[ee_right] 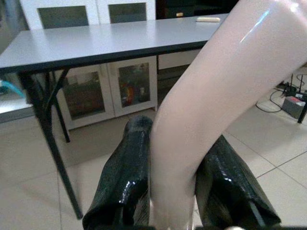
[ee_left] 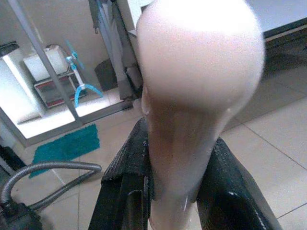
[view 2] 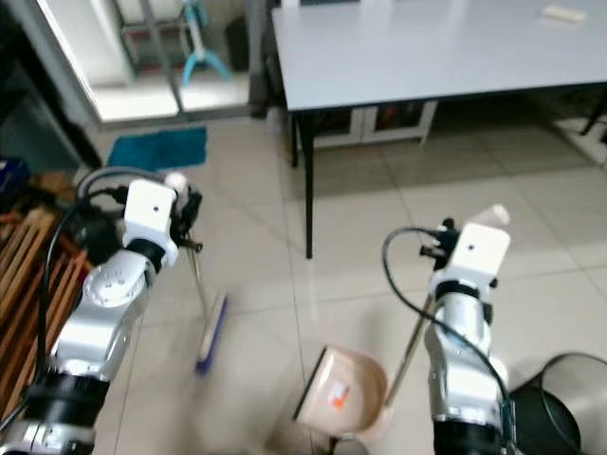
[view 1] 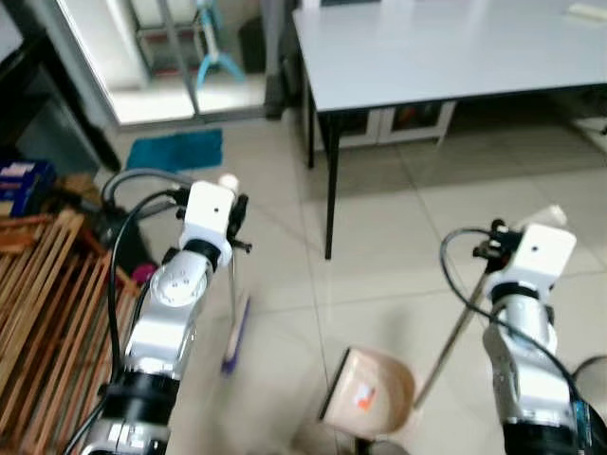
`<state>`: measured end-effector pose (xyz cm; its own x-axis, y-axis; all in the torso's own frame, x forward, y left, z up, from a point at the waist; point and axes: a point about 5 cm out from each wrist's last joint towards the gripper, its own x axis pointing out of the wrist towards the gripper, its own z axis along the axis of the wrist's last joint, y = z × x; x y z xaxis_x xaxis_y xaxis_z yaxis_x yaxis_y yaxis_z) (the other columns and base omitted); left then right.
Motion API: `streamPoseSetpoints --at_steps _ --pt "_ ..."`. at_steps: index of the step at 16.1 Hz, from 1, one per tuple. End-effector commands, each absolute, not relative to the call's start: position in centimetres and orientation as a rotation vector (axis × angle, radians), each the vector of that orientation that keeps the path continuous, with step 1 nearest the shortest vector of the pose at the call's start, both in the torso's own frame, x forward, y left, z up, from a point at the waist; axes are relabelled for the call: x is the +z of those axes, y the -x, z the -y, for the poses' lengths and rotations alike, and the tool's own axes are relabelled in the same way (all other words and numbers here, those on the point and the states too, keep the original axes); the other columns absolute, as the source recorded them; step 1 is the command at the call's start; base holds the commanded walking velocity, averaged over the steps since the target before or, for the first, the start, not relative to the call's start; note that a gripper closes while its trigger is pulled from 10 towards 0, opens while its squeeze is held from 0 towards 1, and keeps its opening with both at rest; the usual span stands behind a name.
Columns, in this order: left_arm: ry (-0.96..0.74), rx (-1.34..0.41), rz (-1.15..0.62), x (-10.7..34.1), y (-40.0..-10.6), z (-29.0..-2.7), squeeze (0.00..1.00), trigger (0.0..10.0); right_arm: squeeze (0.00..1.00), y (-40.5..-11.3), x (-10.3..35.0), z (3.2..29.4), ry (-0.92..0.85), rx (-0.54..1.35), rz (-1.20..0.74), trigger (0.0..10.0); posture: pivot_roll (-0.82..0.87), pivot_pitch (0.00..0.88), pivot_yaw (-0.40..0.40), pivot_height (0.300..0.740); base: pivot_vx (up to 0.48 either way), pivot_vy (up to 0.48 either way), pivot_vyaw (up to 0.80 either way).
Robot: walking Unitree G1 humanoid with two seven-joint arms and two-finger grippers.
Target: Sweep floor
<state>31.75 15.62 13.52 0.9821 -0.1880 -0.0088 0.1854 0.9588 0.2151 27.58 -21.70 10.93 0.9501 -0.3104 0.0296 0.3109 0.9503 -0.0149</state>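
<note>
My left gripper (view 1: 234, 210) is shut on the pale top of the broom handle (ee_left: 192, 120); its thin pole runs down to the purple broom head (view 1: 235, 336) on the tiled floor. My right gripper (view 1: 517, 232) is shut on the cream handle (ee_right: 206, 124) of the dustpan. That handle's metal pole slants down to the beige dustpan (view 1: 368, 391), which rests on the floor between my arms, with an orange-and-white sticker on it. In each wrist view, black fingers (ee_left: 225, 191) (ee_right: 125, 177) clamp a handle from both sides.
A grey table (view 1: 446, 57) on black legs stands ahead, with glass-door cabinets behind it. A wooden slatted rack (view 1: 47, 303) lies at my left. A teal mat (view 1: 175, 149) sits by a bright doorway. A dark bin (view 2: 560, 398) is at my right.
</note>
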Motion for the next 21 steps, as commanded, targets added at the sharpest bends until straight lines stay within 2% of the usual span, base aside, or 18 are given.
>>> streamPoseSetpoints --at_steps 1,5,10,14,16,21 --pt "-0.194 -0.169 0.028 13.8 -31.8 -15.8 0.00 10.0 0.00 -27.3 11.9 21.2 0.017 -0.302 0.080 10.0 0.00 0.000 0.125 0.740 0.000 0.000 -0.80" --pt "-0.092 -0.162 -0.018 11.4 -30.0 -16.2 0.00 10.0 0.00 -27.0 12.6 21.8 0.033 -0.335 0.119 10.0 -0.01 0.000 0.083 0.740 0.000 0.000 -0.80" --pt "-0.187 -0.132 -0.004 11.5 -29.2 -16.8 0.00 10.0 0.00 -28.2 13.1 21.2 0.040 -0.294 0.126 10.0 0.02 0.000 0.028 0.740 0.000 0.000 -0.80" --pt "-0.244 -0.216 0.008 12.2 -29.2 -16.1 0.00 10.0 0.00 -28.0 13.0 21.4 0.038 -0.316 0.110 10.0 0.02 0.000 0.035 0.740 0.000 0.000 -0.80" --pt "-0.246 -0.166 0.052 12.7 -29.9 -16.2 0.00 10.0 0.00 -27.0 12.6 22.1 0.036 -0.370 0.097 10.0 0.01 0.004 0.049 0.740 0.000 0.000 0.00" --pt "-0.219 -0.186 0.041 12.3 -29.5 -15.5 0.00 10.0 0.00 -26.1 12.2 22.5 0.053 -0.385 0.069 10.0 -0.01 0.003 0.049 0.740 0.000 0.000 -0.32"
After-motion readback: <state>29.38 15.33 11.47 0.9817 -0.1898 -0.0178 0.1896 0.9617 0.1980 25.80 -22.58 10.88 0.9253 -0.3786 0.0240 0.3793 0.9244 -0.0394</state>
